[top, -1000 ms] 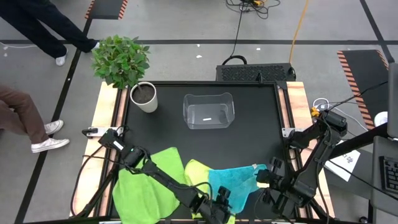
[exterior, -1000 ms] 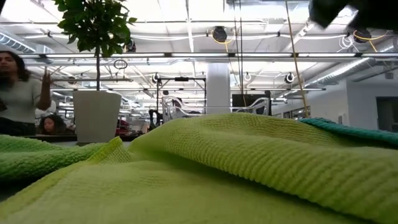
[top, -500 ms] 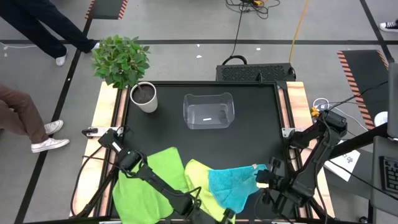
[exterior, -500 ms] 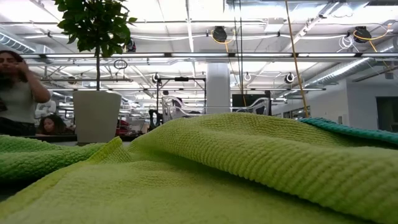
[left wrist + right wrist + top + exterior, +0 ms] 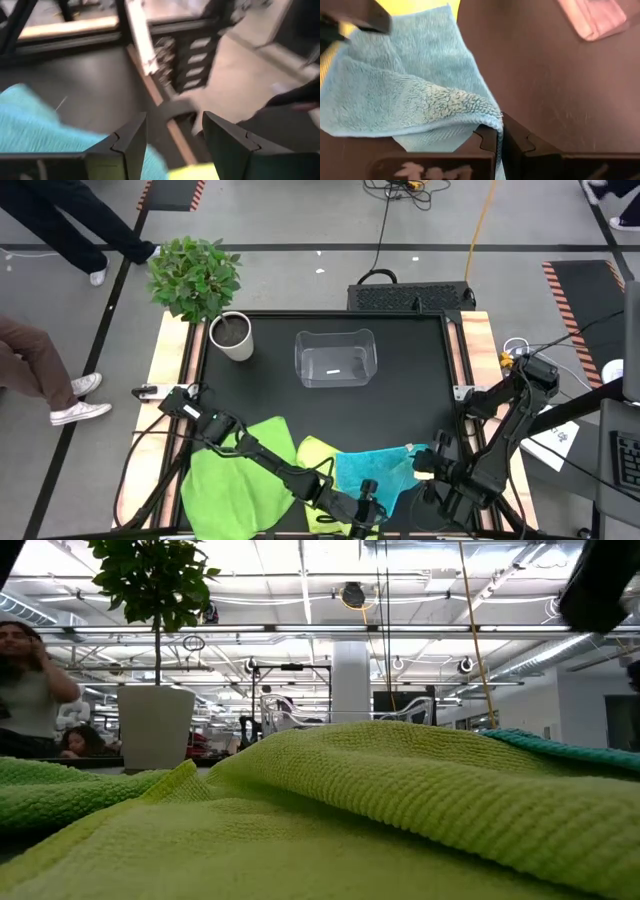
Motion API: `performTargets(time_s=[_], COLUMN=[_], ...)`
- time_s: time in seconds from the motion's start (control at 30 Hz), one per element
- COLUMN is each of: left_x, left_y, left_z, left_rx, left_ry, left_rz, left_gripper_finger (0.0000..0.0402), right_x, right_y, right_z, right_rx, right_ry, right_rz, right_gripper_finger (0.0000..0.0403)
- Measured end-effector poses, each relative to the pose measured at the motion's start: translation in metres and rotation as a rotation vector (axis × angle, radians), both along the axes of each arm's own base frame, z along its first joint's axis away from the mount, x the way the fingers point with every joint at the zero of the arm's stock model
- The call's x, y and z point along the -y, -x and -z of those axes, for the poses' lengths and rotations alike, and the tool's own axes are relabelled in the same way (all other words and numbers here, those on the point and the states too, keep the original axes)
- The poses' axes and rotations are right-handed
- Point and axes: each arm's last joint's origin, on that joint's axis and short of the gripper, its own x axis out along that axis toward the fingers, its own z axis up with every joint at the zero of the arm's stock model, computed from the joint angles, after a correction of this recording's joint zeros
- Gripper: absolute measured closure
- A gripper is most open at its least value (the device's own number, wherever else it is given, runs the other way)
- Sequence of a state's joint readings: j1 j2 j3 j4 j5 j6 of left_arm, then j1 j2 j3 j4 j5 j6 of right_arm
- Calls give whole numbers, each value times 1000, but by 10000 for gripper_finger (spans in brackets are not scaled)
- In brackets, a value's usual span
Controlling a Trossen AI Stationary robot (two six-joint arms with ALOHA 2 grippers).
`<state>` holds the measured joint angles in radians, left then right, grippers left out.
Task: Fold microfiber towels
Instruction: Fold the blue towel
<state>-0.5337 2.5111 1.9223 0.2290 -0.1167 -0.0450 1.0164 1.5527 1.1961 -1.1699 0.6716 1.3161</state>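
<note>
1. Turquoise cloth first: we see the turquoise towel (image 5: 375,480) lying at the near edge of the black table (image 5: 400,390), toward five o'clock from the table's centre, its right corner lifted.
2. We find the right gripper (image 5: 500,137) clamped shut on that lifted corner; in the right wrist view the fuzzy blue hem runs straight into the closed fingers (image 5: 517,142).
3. We see the left gripper (image 5: 172,135) with its fingers (image 5: 127,142) spread apart and nothing between them. The turquoise cloth lies below and beside it, not touching the fingers as far as we can tell.
4. From above, the left gripper (image 5: 365,505) hangs over the near edge of the turquoise towel, at about eight o'clock from the right gripper (image 5: 425,465).
5. We see the pale yellow-green towel (image 5: 315,465) partly under the turquoise one, at its nine o'clock side.
6. We see the bright green towel (image 5: 235,480) further on at nine o'clock, spread flat with the left arm crossing above it.
7. At twelve o'clock from the towels, well apart, stands the clear plastic bin (image 5: 335,358); a potted plant (image 5: 205,290) sits at ten o'clock.
</note>
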Motion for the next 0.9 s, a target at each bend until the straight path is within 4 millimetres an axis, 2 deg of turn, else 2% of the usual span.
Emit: performTargets(time_s=[0.2,0.43,0.57,0.8,0.9], left_x=[15,13,8,22,21], left_y=[17,21,21,27,27], left_z=[7,12,15,4,4], left_rx=[-71,-90,-115,-124,-140], left_ry=[-153,-264,-296,-332,-343], left_rz=[-89,-211,-228,-193,-209], left_gripper_finger=[208,208,208,209,209], right_x=[3,5,6,14,18], right_y=[2,0,-2,-3,-5], right_z=[-7,-8,-8,-16,-21], right_rx=[23,39,39,62,86], right_ry=[-4,3,3,-1,-12], right_rz=[-14,-7,-1,2,5], right_gripper_finger=[403,403,403,403,403])
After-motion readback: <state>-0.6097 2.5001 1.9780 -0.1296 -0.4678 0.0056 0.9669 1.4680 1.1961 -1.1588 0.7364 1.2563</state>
